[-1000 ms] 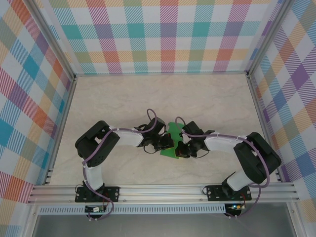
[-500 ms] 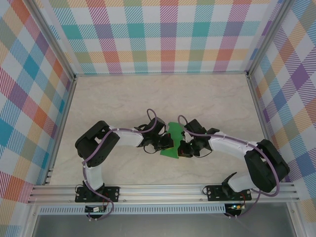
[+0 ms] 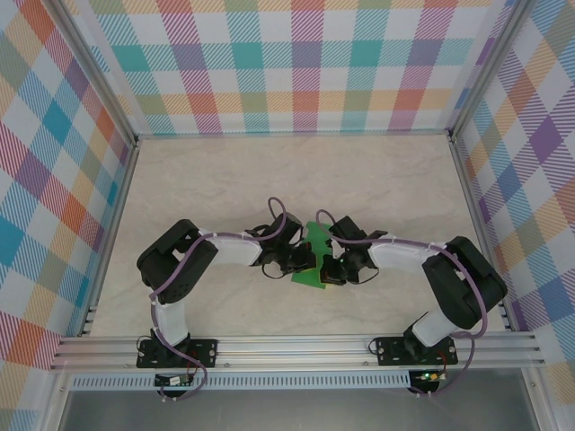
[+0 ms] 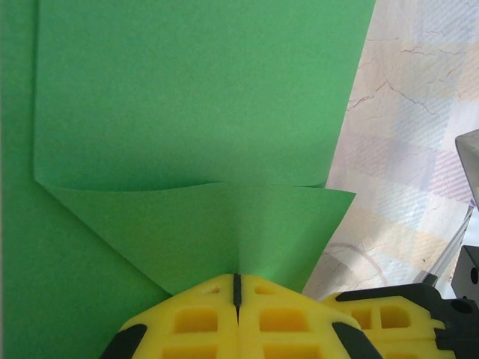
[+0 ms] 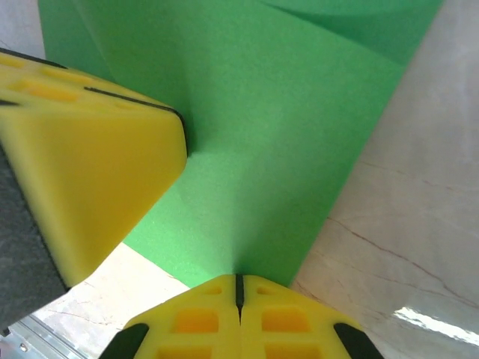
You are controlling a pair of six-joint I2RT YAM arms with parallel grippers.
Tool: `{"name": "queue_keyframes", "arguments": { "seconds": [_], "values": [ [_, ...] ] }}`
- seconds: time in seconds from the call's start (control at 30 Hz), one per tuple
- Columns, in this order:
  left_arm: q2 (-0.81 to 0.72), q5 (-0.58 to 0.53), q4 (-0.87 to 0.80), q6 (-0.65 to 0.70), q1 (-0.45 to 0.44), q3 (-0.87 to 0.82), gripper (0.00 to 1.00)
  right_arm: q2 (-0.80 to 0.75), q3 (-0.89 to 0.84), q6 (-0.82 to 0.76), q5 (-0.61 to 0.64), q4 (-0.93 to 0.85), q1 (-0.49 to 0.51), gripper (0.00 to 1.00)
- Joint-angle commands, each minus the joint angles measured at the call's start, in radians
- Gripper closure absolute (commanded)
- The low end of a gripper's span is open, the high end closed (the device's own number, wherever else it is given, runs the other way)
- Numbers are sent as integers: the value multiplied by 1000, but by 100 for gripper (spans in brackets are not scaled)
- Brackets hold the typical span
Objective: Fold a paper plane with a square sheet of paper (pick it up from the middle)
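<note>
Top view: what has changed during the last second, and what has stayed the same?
The right arm had its elbow swung out toward the right wall half a second ago; it has come back in, near its place one second ago. The right gripper and the left gripper stay shut on the green sheet of paper. Paper and left arm have not visibly moved.

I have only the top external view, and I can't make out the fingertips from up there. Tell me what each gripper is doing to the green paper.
Observer: In the left wrist view, the left gripper is shut, pinching the green paper.
Operator: Now the right one.
Observer: In the right wrist view, the right gripper is shut on another edge, and the paper puckers into a ridge at its tips.
Operator: Report any folds.
Observer: A pointed flap runs into the left gripper's tips, its far edge bowed.
</note>
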Motion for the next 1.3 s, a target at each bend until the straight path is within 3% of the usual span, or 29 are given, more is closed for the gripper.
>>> {"name": "queue_keyframes", "arguments": {
  "seconds": [0.0,0.3,0.47,0.63,0.8,0.93,1.27],
  "values": [
    [-35,-1,-4,-6,-5,-8,100,28,-30,-14,34,-24,6,100],
    [-58,83,154,-44,-18,-87,100,54,-27,-13,42,-23,6,100],
    [-32,81,139,-19,-41,-73,100,62,-27,-12,42,-25,7,100],
    [-4,33,83,15,-46,-56,100,67,-30,-14,46,-33,9,100],
    [9,-83,-15,63,-45,-30,100,73,-28,-25,71,-62,9,100],
    [15,-134,-86,123,-13,13,100,77,-25,-48,100,-98,8,100],
    [55,-118,-170,261,138,93,100,79,-22,-67,123,-121,9,100]
  ]
}}
